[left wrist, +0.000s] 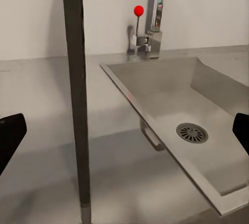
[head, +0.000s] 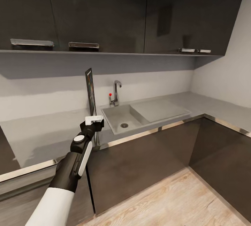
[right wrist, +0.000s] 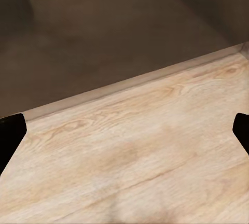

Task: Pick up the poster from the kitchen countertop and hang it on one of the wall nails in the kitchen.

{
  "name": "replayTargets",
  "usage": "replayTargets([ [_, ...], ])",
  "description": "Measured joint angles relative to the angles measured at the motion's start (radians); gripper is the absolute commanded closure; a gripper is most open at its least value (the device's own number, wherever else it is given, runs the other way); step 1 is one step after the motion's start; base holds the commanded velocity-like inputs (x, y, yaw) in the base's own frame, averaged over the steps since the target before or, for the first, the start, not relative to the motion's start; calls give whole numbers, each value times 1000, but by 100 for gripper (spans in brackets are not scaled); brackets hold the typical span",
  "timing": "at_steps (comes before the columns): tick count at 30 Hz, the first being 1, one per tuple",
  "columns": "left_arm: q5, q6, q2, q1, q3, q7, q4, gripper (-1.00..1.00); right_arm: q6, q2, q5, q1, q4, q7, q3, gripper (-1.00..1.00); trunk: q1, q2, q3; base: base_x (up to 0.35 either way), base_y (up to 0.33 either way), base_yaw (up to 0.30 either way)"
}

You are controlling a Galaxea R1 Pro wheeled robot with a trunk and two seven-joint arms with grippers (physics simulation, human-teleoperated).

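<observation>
The poster (head: 90, 91) stands upright and edge-on on the kitchen countertop (head: 42, 128), just left of the sink (head: 122, 116). Its black frame edge (left wrist: 77, 79) runs as a thin dark bar through the left wrist view. My left gripper (head: 94, 118) hovers over the counter's front edge right before the poster's lower part, open, with its dark fingertips (left wrist: 10, 136) spread wide and the frame edge between them, untouched. In the right wrist view my right gripper (right wrist: 124, 136) is open above the wooden floor (right wrist: 135, 156).
A tap (head: 116, 91) with a red-knobbed lever (left wrist: 138, 10) stands behind the sink. Dark wall cabinets (head: 104, 13) hang above the counter. The worktop turns a corner at the right. Dark base cabinets (head: 146, 156) meet the wooden floor (head: 181, 201).
</observation>
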Motion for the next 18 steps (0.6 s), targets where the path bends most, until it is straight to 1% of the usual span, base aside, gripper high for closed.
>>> replayTargets([
  [4, 0, 0, 0, 0, 0, 0, 0, -100, 0, 0, 0, 0, 0, 0, 0, -100, 0, 0, 0, 228, 0, 0],
  [6, 0, 0, 0, 0, 0, 0, 0, -100, 0, 0, 0, -1, 0, 0, 0, -100, 0, 0, 0, 134, 0, 0],
  [18, 0, 0, 1, 0, 0, 1, -1, -100, 0, 0, -1, 0, 0, 0, 0, -100, 0, 0, 0, 32, 10, 0],
])
